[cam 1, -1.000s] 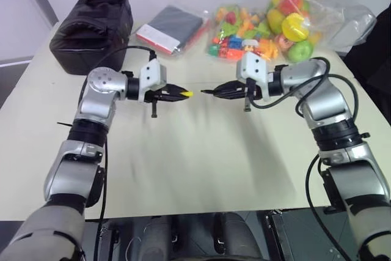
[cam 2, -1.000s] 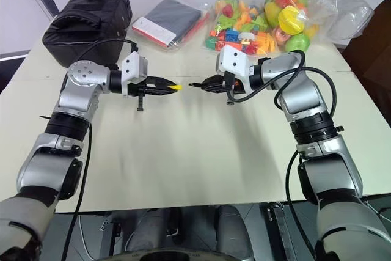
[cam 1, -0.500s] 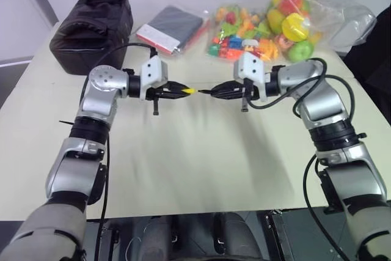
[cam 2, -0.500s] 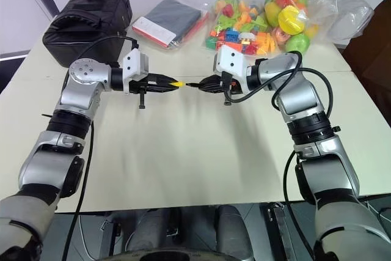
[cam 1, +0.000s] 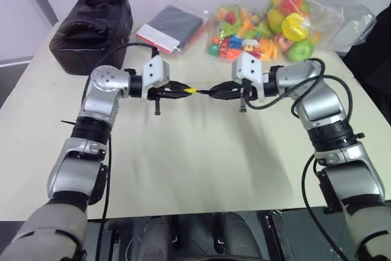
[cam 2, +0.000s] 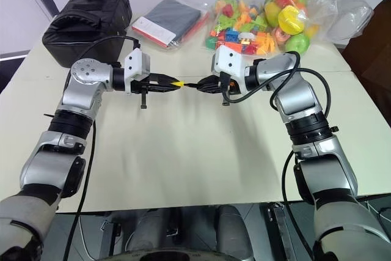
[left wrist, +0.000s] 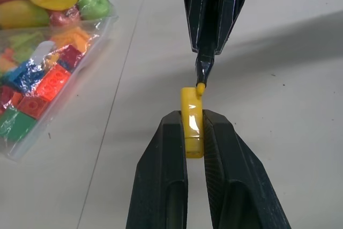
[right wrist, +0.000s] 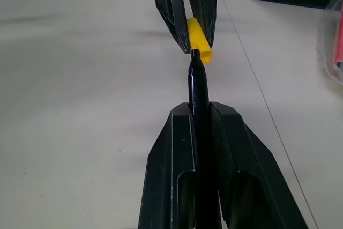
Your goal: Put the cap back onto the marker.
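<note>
The left end effector [left wrist: 194,132] pinches the cap [left wrist: 192,120], the right end effector [right wrist: 201,113] pinches the marker [right wrist: 197,87], tip just touching the cap's mouth, not pushed in yet.

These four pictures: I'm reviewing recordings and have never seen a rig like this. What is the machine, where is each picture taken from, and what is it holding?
It is a humanoid robot with two arms, each ending in a two-fingered black gripper. The two wide pictures come from cameras in its head, looking down over a pale table. The two close-ups come from cameras on its wrists, looking along the fingers. The left gripper is shut on a small yellow cap. The right gripper is shut on a thin black marker, whose tip has just met the cap's opening above the table. At the back lie a black bag, a flat dark packet and clear bags of colourful toys.
</note>
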